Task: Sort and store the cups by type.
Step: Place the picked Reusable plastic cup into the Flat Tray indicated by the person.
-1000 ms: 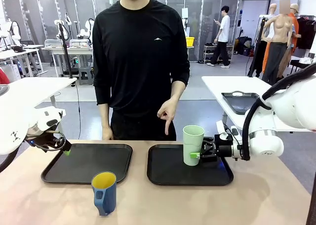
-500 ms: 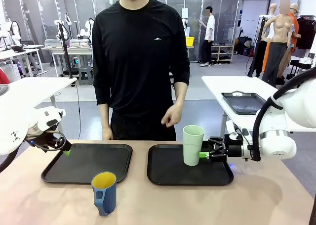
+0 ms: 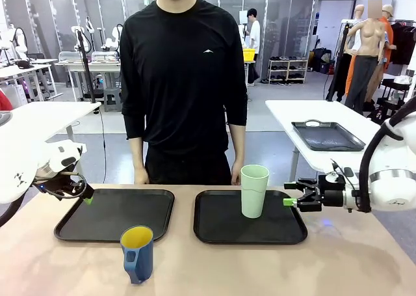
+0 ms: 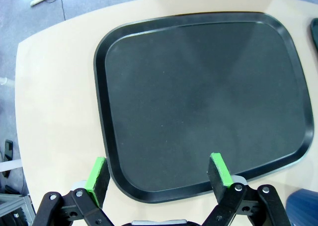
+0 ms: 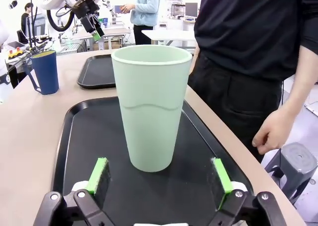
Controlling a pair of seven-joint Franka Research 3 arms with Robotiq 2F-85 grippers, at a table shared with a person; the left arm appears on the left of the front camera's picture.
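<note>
Materials rundown: the tumbler (image 5: 151,107) mid-frame in the right wrist view looks like smooth matt plastic with a soft sheen near the rim. The mug (image 3: 137,254) at the bottom of the front view is smooth and a bit shinier; plastic or ceramic, can't tell. The left tray (image 4: 198,87) and the right tray (image 5: 74,151) look like black plastic with a fine matt grain. The bench (image 3: 214,270) is a smooth, matt, pale wood-look top. The pads (image 4: 98,172) on the left gripper (image 4: 159,174) and the right gripper (image 5: 159,179) look like matt green rubber, on black links with shiny metal bolts.
</note>
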